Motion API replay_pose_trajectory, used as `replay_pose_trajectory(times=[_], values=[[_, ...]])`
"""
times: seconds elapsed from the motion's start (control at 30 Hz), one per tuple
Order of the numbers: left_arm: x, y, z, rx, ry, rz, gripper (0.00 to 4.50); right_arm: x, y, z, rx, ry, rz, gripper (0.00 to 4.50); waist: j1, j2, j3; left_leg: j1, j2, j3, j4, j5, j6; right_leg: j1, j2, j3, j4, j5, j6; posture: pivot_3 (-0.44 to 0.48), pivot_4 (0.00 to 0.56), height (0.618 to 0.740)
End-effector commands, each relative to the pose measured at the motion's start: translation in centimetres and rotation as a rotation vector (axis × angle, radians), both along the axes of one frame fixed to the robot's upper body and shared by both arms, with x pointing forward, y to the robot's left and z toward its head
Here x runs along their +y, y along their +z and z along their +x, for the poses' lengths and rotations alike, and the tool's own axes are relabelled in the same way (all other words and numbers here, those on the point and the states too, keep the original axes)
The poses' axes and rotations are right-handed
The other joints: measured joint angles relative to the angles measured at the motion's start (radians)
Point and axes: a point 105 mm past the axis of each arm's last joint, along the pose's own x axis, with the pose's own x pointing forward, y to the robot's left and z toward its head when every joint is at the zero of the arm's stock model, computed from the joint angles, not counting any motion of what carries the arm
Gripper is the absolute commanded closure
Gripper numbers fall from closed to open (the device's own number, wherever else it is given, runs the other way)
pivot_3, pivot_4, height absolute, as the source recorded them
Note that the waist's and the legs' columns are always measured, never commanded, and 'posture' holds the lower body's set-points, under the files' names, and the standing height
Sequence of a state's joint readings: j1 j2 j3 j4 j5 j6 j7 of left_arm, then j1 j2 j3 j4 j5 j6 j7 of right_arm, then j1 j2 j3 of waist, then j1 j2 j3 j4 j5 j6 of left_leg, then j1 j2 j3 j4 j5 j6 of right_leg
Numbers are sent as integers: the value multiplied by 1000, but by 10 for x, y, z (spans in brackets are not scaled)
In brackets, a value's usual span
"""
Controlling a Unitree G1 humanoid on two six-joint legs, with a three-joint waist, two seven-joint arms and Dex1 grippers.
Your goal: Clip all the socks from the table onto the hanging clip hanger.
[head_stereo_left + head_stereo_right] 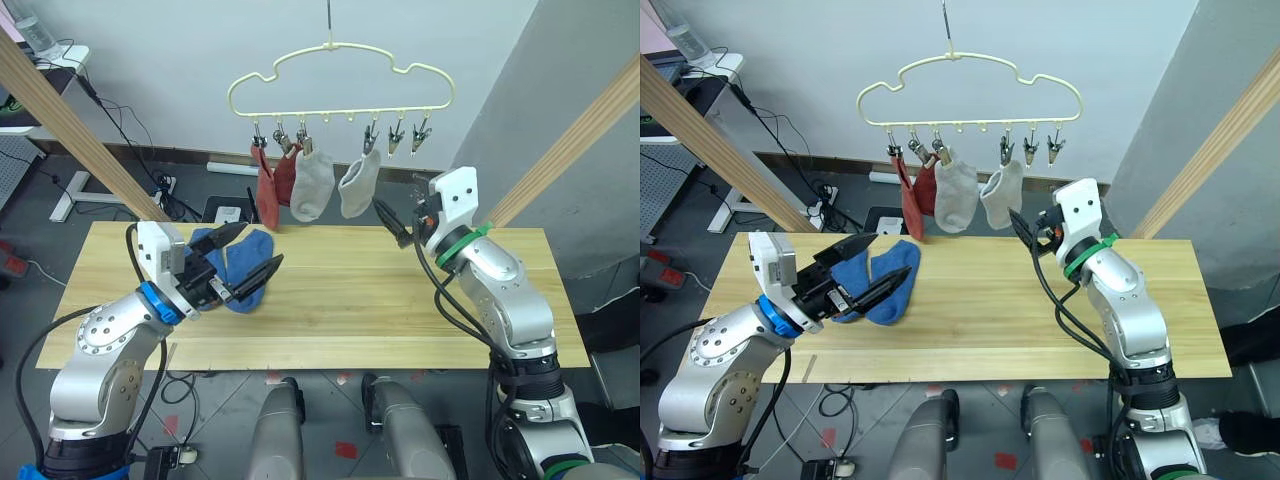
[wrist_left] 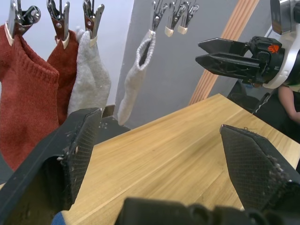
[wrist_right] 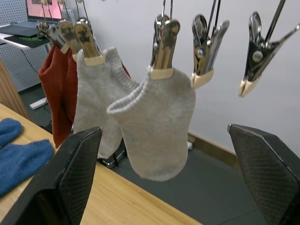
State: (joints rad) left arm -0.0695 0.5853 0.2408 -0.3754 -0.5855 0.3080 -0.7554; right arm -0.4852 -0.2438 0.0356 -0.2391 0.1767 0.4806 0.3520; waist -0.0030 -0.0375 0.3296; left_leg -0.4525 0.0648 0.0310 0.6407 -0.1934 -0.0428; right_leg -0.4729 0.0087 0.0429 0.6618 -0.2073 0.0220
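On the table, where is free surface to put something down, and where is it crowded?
The table is bare from the two blue socks across the middle to its right end, below the right tool. The strip along the near edge is also bare. It is crowded at the left, where the open left tool hovers over the blue socks.

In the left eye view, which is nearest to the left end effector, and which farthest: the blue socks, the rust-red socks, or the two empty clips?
1. The blue socks, on the table right at the open left end effector.
2. The rust-red socks, hanging at the left end of the clip hanger.
3. The two empty clips, at the hanger's right end, nearer the right end effector.
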Motion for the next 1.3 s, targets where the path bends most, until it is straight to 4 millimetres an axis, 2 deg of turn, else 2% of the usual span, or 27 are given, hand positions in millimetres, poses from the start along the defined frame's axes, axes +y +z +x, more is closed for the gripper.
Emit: replay_pose_trajectory(times=[0.03, 0.27, 1.3], values=[[-1, 3, -4, -29, -8, 6, 0, 1, 10, -5, -55, 11, -4, 13, 0, 0, 0, 0, 0, 0, 0, 0, 0, 0, 0, 0, 0, 0, 0, 74, 334, 740], [0, -3, -5, -21, -7, 27, 0, -1, 5, -5, -43, 7, -10, 13, 0, 0, 0, 0, 0, 0, 0, 0, 0, 0, 0, 0, 0, 0, 0, 74, 332, 740], [0, 0, -5, -26, -13, 15, 0, 1, 9, -5, -53, 10, -1, 13, 0, 0, 0, 0, 0, 0, 0, 0, 0, 0, 0, 0, 0, 0, 0, 76, 335, 740]])
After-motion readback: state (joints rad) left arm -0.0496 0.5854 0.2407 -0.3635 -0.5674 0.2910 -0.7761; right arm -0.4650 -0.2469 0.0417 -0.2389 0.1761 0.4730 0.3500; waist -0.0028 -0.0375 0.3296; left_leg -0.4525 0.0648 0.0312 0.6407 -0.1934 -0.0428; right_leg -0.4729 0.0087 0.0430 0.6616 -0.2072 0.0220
